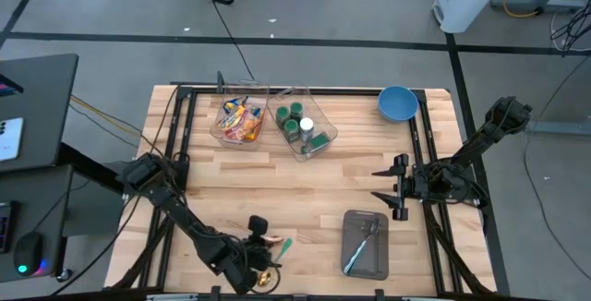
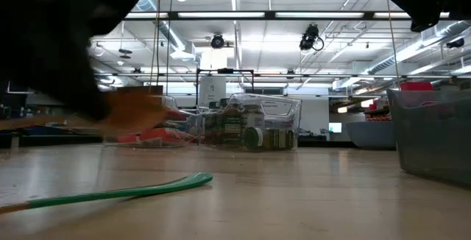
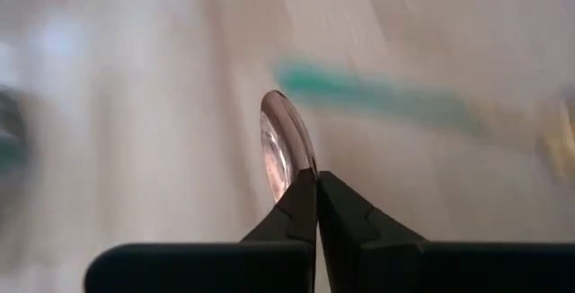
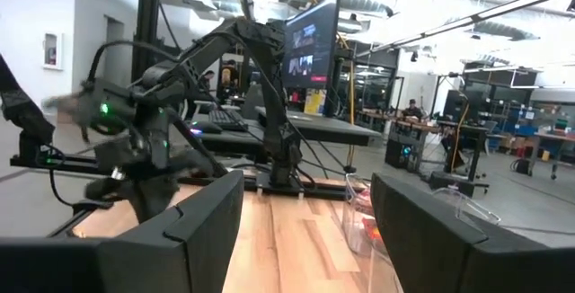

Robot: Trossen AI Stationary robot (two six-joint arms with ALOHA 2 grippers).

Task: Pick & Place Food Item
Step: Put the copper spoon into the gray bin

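Note:
The held item (image 1: pixel 273 240) is a shiny copper-coloured spoon near the table's front edge. It shows as a glassy oval (image 3: pixel 285 145) in the left wrist view and as a blurred brown shape (image 2: pixel 140 112) in the low view. My left gripper (image 1: pixel 262 246) is shut on it. Just to its right a green-handled utensil (image 1: pixel 285 246) lies flat on the wood. At the table's right side my right gripper (image 1: pixel 381 185) hangs open with nothing between its fingers. My left gripper pinches the spoon's handle near its bowl between its two fingertips. The fingers slant down from the table's left-near side. The bowl stands out past the fingertips, edge-on to the wrist camera. In the low view it hangs clear of the tabletop.
A grey tray (image 1: pixel 365 255) with a utensil in it sits at the front right. Two clear bins (image 1: pixel 242 121) (image 1: pixel 305 127), one of snacks and one of green-lidded jars, stand at the back. A blue bowl (image 1: pixel 397 103) is at the back right. A small gold thing (image 1: pixel 268 278) lies by the front edge.

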